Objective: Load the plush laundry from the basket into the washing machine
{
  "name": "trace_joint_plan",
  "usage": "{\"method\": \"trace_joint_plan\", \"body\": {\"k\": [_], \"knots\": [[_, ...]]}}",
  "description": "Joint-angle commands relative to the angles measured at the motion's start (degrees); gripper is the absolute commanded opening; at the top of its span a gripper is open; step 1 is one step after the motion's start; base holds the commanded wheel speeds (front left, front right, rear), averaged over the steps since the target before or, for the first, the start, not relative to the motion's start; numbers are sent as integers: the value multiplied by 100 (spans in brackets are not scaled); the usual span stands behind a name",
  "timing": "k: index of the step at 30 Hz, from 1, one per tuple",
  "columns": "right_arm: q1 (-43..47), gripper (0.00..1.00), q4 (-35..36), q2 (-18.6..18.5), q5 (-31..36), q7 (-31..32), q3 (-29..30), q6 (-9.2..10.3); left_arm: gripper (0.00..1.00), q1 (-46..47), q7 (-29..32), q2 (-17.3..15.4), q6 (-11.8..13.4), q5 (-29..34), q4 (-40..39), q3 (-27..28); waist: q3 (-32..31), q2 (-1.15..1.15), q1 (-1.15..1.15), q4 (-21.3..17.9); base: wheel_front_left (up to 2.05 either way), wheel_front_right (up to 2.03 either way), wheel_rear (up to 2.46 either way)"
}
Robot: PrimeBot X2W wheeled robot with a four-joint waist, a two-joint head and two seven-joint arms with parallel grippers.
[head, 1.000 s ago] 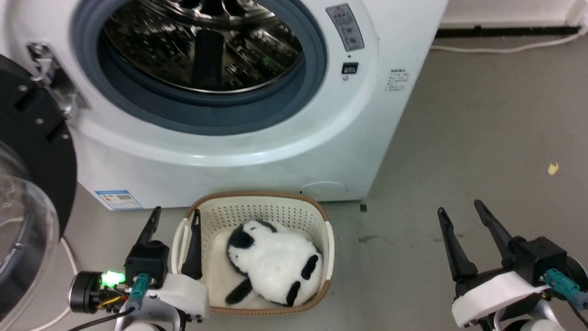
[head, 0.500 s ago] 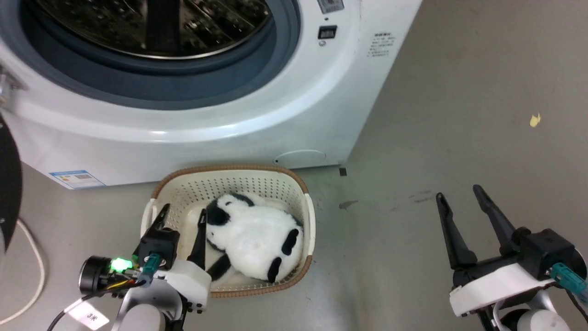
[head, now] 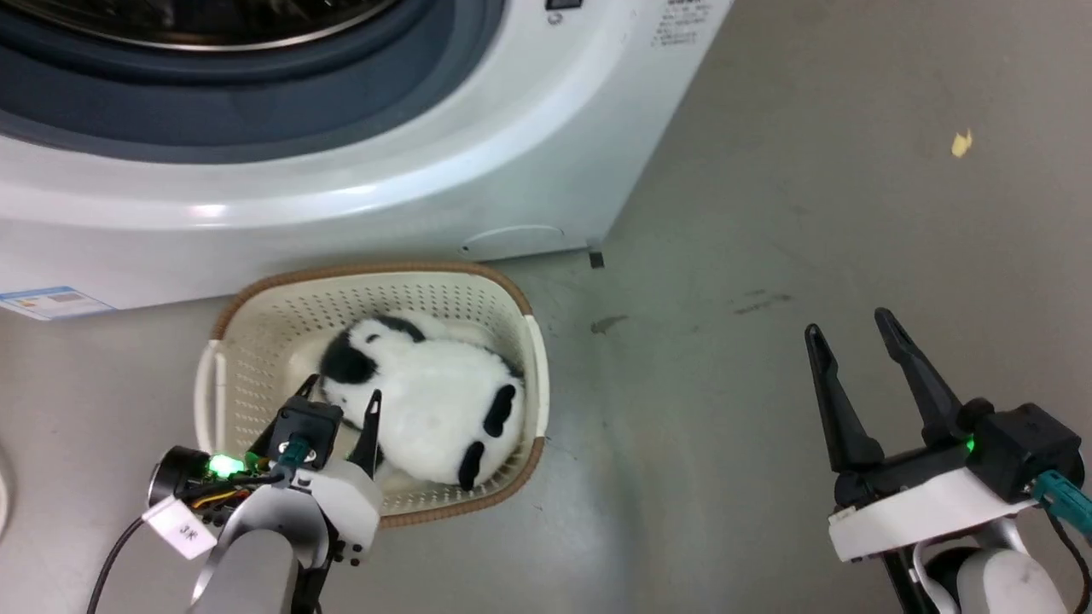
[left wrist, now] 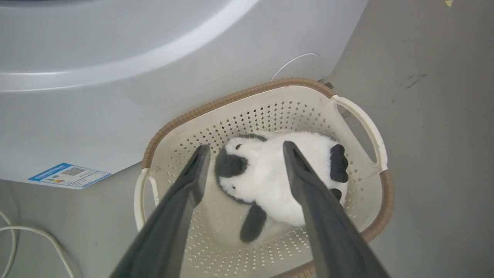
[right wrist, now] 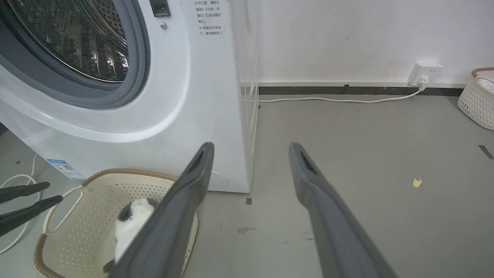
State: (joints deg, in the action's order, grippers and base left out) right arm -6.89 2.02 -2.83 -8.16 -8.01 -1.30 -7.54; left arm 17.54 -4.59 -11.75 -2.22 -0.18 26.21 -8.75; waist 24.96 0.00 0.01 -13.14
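One plush laundry point(left wrist: 270, 173): in the basket point(left wrist: 231, 100), near the washing machine point(left wrist: 154, 58).
My left gripper point(left wrist: 246, 146): wide, over its head.
My right gripper point(head: 846, 322): wide, empty, far right.
Risk: pinching only fur, it slips.

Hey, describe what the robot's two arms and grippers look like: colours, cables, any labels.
Both the left gripper and right gripper have two long, dark, tapering fingers on a black block, with a white wrist shell, a teal connector and a green light. The left arm also carries thin coloured wires, a black cable and a white paper tag.
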Motion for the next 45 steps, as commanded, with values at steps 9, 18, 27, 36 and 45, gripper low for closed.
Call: {"method": "trace_joint_plan", "body": {"k": [9,18,27,36,45], "knots": [[-272,100,90,-3,-206,-165,-39,3,100,663,65,-288,-179,18,943,-349,605,0,-1,-389,0,0,0],[-362,100,132,-3,-372,-273,-9,4,100,1320,161,-477,-264,110,1724,-701,1075,0,-1,-593,0,0,0],[-469,100,200,-4,-517,-380,-50,4,100,2164,561,-476,-356,63,2466,-1136,1523,0,-1,-739,0,0,0],[-510,100,292,-4,-703,-488,-70,5,100,3018,1077,-583,-415,-39,3244,-1540,1974,0,-1,-895,0,0,0],[-478,100,326,-4,-940,-596,-99,5,100,3652,1399,-770,-331,-8,3993,-1857,2435,0,-1,-1076,0,0,0]]}}
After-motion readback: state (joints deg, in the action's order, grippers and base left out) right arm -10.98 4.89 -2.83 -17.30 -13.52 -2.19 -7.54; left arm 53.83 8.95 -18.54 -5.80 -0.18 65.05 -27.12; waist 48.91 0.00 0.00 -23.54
